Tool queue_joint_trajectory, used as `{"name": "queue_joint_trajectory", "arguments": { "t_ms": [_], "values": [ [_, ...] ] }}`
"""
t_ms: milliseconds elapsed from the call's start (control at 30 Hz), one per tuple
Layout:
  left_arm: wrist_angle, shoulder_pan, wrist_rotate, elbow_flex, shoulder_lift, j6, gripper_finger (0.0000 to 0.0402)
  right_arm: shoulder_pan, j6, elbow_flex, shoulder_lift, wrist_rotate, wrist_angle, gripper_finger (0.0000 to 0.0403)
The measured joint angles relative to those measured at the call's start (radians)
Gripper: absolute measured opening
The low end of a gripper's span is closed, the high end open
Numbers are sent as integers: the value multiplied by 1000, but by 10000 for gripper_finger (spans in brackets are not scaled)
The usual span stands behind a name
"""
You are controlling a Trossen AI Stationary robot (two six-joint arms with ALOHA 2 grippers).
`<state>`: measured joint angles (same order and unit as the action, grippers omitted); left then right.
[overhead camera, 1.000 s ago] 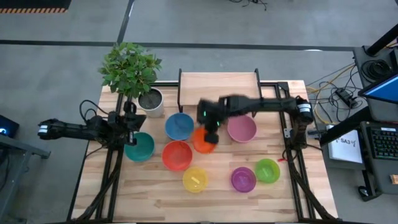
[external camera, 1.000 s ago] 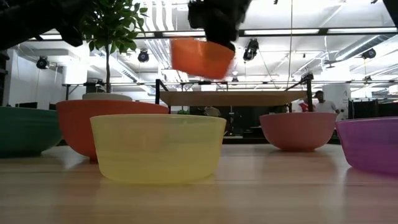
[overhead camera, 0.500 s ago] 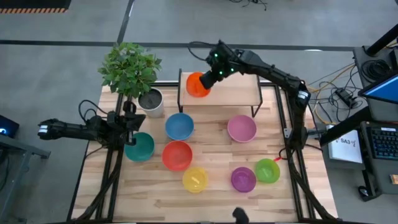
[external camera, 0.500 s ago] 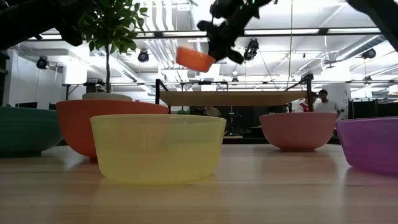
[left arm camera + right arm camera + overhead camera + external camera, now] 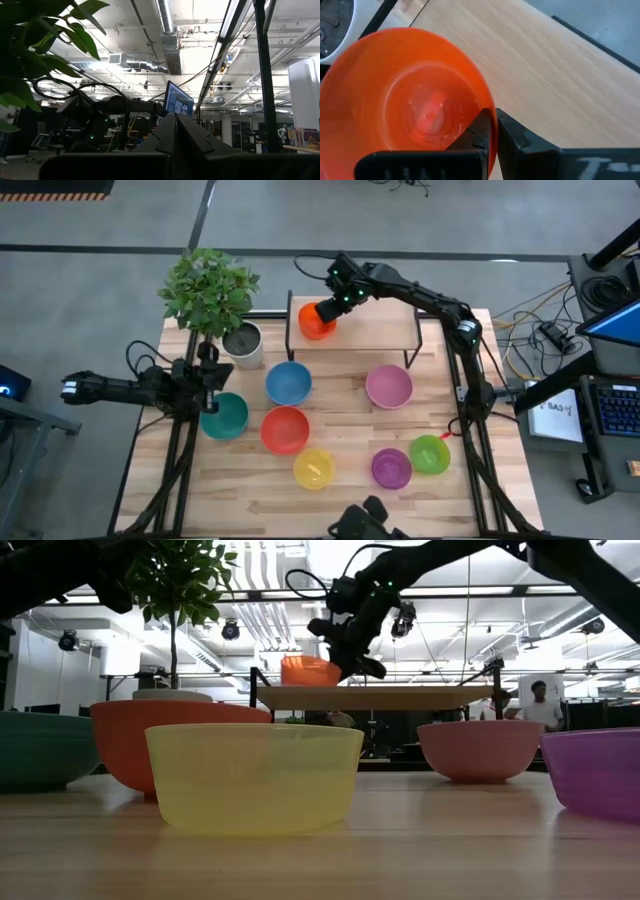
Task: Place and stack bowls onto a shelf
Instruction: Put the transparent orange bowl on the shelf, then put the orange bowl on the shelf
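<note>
The orange bowl (image 5: 315, 321) hangs over the left end of the shelf (image 5: 375, 330), with my right gripper (image 5: 493, 117) shut on its rim. In the low view the orange bowl (image 5: 306, 671) is at the height of the shelf top (image 5: 400, 697); whether it rests there I cannot tell. The teal (image 5: 224, 416), blue (image 5: 288, 383), red (image 5: 285, 430), pink (image 5: 388, 387), yellow (image 5: 314, 469), purple (image 5: 391, 468) and green (image 5: 430, 453) bowls stand on the table. My left gripper (image 5: 175, 122) waits shut at the table's left edge, tilted upward. My right gripper pinches the orange bowl's rim (image 5: 489, 112), one finger inside the bowl and one outside the wall. The fingers slant down from the table's right and far side. The bowl is upright, mouth up, over the wooden shelf top (image 5: 560, 90).
A white plant pot (image 5: 243, 343) with a leafy plant (image 5: 208, 288) stands just left of the shelf. The shelf's right part is bare wood. A person (image 5: 540, 700) shows in the room beyond the table.
My right gripper has carried the orange bowl from above the middle of the table toward the far edge, to the shelf's left end. It has rolled on the way and ended about as high as before. It has stayed shut on the bowl.
</note>
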<state>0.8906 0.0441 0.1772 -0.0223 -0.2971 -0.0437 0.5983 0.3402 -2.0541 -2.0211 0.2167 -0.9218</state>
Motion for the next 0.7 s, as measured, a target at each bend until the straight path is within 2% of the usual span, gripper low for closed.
{"name": "queue_joint_trajectory", "arguments": {
  "t_ms": [167, 700],
  "values": [
    [0, 0, 0, 0, 0, 0, 0, 0, 0, 0, -2, -7, 33, 29],
    [4, 0, 0, 0, 1, 0, 0, 5, 16, 0, 22, -9, 45, 166]
  ]
}}
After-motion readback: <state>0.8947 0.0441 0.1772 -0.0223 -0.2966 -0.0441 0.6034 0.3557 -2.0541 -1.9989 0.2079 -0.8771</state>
